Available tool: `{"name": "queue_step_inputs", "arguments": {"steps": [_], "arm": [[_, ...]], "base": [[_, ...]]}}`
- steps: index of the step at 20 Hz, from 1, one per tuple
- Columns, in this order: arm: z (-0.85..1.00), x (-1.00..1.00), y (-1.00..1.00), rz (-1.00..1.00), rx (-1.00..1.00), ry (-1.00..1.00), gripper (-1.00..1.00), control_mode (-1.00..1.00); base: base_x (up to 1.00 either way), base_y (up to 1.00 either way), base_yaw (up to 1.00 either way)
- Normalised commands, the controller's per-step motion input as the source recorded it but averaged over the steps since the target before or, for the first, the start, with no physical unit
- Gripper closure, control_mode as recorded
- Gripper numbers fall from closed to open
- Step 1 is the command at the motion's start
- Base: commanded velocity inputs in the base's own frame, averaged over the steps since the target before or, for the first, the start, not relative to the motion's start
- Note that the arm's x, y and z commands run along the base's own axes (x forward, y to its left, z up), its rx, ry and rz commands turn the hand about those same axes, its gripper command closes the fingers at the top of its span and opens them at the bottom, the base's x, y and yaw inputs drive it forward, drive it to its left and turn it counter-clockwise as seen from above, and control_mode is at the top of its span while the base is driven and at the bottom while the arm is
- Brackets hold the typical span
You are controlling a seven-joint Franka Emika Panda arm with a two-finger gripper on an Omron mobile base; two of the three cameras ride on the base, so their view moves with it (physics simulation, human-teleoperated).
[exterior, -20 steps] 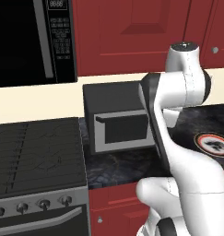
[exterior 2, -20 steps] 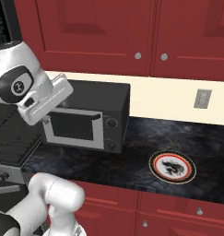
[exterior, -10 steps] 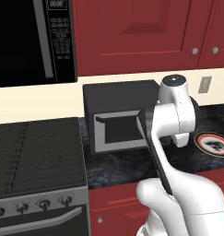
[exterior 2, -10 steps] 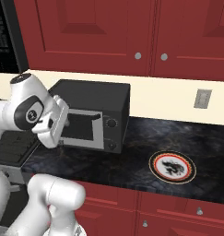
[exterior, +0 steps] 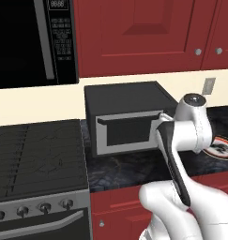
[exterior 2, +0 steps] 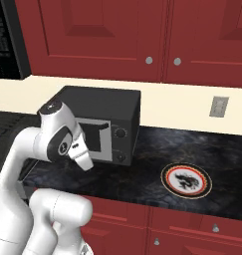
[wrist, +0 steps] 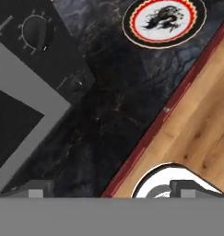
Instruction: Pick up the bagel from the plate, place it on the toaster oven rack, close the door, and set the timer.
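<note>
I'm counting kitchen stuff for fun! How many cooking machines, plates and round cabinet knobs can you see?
Cooking machines: 3, the microwave, the toaster oven and the stove
Plates: 1, the plate
Round cabinet knobs: 5, two up high and three down low
Total: 9

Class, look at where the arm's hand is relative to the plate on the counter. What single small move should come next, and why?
Probably swing the hand right, toward the plate. The gripper, jaws wide apart and holding nothing, hangs low in front of the toaster oven, while the plate sits well off to the right on the dark counter. The oven door looks shut, and I cannot make out a bagel on the plate.
</note>
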Motion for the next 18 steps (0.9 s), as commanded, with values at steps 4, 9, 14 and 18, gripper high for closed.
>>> {"name": "queue_step_inputs", "arguments": {"steps": [4,9,14,18], "arm": [[-0.03,0.19,-0.08,0.22,-0.3,0.07,-1.0,-1.0],[-0.14,0.09,-0.16,0.23,-0.19,0.03,-1.0,-1.0],[-0.47,0.08,-0.39,0.3,0.04,0.01,-1.0,-1.0],[-0.27,0.31,-0.41,0.33,0.13,0.0,-1.0,-1.0]], "base": [[0.0,0.0,0.0],[0.0,0.0,0.0],[0.0,0.0,0.0],[0.0,0.0,0.0]]}}
